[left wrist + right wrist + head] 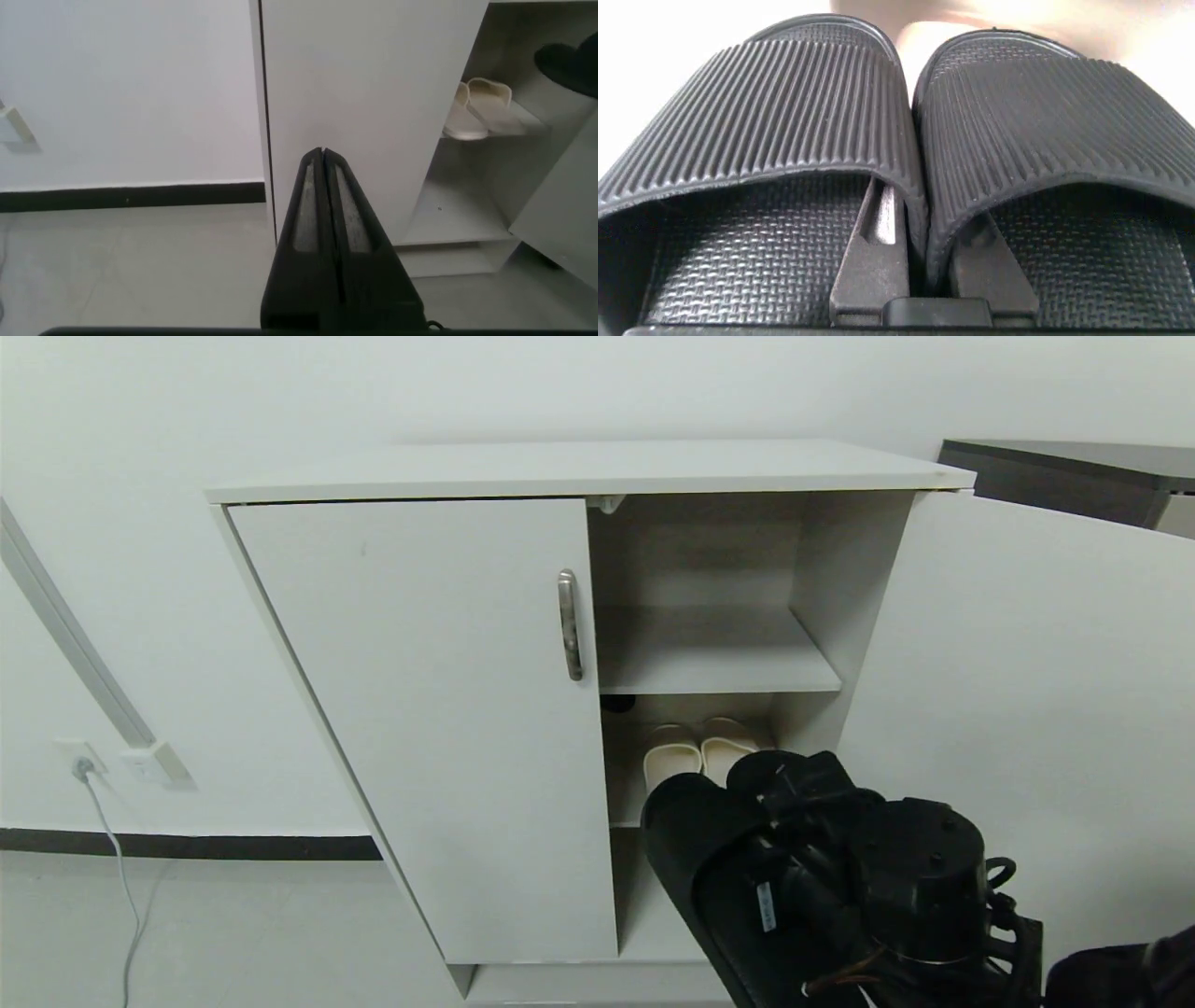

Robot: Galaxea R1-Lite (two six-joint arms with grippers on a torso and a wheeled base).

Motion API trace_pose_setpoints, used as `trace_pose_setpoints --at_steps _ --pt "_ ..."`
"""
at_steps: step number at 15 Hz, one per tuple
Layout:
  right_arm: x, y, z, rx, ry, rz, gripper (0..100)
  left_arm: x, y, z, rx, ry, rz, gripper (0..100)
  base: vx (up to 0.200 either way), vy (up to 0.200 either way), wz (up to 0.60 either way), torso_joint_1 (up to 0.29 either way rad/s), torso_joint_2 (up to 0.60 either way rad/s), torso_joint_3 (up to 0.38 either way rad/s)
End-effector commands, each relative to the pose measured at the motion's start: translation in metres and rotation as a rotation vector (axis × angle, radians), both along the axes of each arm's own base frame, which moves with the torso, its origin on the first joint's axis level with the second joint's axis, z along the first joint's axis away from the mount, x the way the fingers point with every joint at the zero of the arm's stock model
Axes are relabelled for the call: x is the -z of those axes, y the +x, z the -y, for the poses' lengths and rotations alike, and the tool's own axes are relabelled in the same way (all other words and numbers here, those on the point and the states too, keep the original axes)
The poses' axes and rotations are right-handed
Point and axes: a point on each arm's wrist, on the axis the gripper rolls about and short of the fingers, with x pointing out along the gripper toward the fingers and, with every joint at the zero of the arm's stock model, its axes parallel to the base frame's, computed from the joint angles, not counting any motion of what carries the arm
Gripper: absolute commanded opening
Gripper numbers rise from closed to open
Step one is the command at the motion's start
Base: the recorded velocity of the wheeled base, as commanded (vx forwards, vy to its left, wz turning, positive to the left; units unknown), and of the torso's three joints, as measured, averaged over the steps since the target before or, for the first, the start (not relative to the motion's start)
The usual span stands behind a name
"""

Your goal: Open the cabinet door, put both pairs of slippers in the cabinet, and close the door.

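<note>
The white cabinet (579, 467) has its left door (420, 709) closed and its right door (1027, 691) swung open. A pair of white slippers (700, 751) (481, 103) lies on the middle shelf. My right gripper (780, 798) (924, 266) is shut on a pair of black slippers (691, 845) (813, 112), pinching their inner edges together, just in front of the open side below the white pair. A black slipper toe (570, 65) pokes in at the cabinet opening. My left gripper (322, 163) is shut and holds nothing, low and facing the closed left door.
A metal handle (569, 625) sits on the closed door's edge. The upper shelf (714, 663) and the bottom shelf (458, 215) are bare. A wall socket with a cable (84, 770) is at the left. A dark table (1074, 467) stands behind the open door.
</note>
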Motion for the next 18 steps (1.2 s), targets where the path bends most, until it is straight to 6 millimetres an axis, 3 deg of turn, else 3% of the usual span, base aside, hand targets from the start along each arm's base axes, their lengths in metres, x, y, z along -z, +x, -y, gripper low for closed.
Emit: trace_pose_setpoints --at_steps 1,3,7,9,14,18 --pt "-0.010 0.005 -0.013 0.067 0.012 0.005 0 0.000 0.000 0.000 0.000 -0.001 -0.001 0 0.000 0.000 0.00 0.000 0.00 0.000" --pt "-0.021 0.003 -0.022 0.122 0.030 -0.040 0 0.000 0.000 0.000 0.000 -0.001 -0.001 0 0.000 0.000 0.00 0.000 0.00 0.000" --pt "-0.072 -0.006 -0.045 0.180 0.133 -0.235 0 0.000 0.000 0.000 0.000 -0.002 -0.001 0 0.000 0.000 0.00 0.000 0.00 0.000" --pt "-0.090 -0.005 -0.049 0.253 0.128 -0.242 0 0.000 0.000 0.000 0.001 -0.002 -0.001 0 0.000 0.000 0.00 0.000 0.00 0.000" --pt "-0.105 0.017 -0.050 0.270 0.104 -0.123 0 0.000 0.000 0.000 0.000 -0.002 0.000 0 0.000 0.000 0.00 0.000 0.00 0.000" --pt "-0.095 0.043 -0.053 0.309 0.118 -0.067 0 0.000 0.000 0.000 -0.002 -0.002 -0.001 0 0.000 0.000 0.00 0.000 0.00 0.000"
